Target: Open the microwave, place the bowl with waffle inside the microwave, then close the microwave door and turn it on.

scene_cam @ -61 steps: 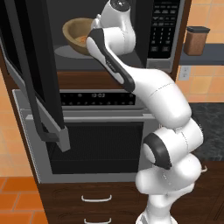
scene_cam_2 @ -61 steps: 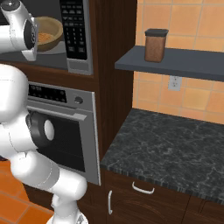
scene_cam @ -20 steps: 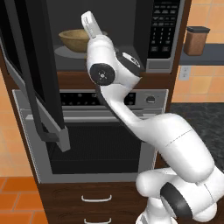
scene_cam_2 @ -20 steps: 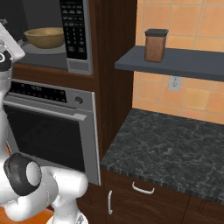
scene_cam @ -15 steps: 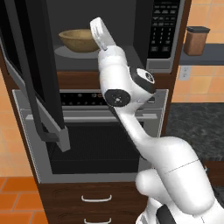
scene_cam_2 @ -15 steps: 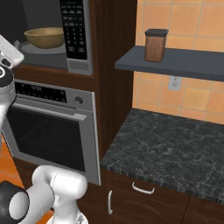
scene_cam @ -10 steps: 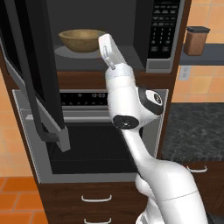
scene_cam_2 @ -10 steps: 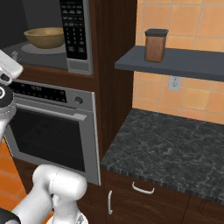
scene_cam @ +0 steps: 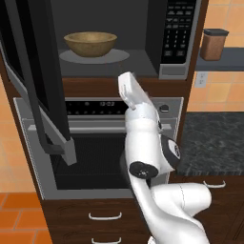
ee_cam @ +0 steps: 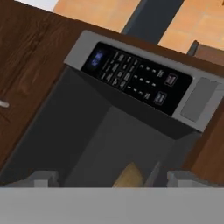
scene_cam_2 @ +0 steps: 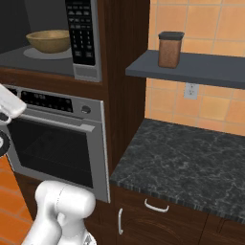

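Observation:
The microwave (scene_cam: 164, 71) stands open, its dark glass door (scene_cam: 35, 81) swung out to the left. On the grey turntable (scene_cam: 114, 56) inside sits the tan wooden bowl (scene_cam: 90, 43), upright; it shows too in the right base view (scene_cam_2: 48, 40) and as a tan sliver in the hand view (ee_cam: 129, 175). The waffle is hidden below the bowl's rim. My gripper (ee_cam: 113, 178) is open and holds nothing, its fingertips (ee_cam: 43, 177) wide apart, looking at the keypad (ee_cam: 135, 78) from below the cavity. My arm (scene_cam: 143, 128) rises in front of the oven, outside the microwave.
A silver oven (scene_cam: 100, 143) with a bar handle sits under the microwave. To the right, a brown canister (scene_cam_2: 170, 49) stands on a grey shelf (scene_cam_2: 210, 67) over a dark stone counter (scene_cam_2: 191, 158). The open door juts out at the left.
My arm has pulled out of the microwave and swung down and right in front of the oven. The bowl stays on the turntable.

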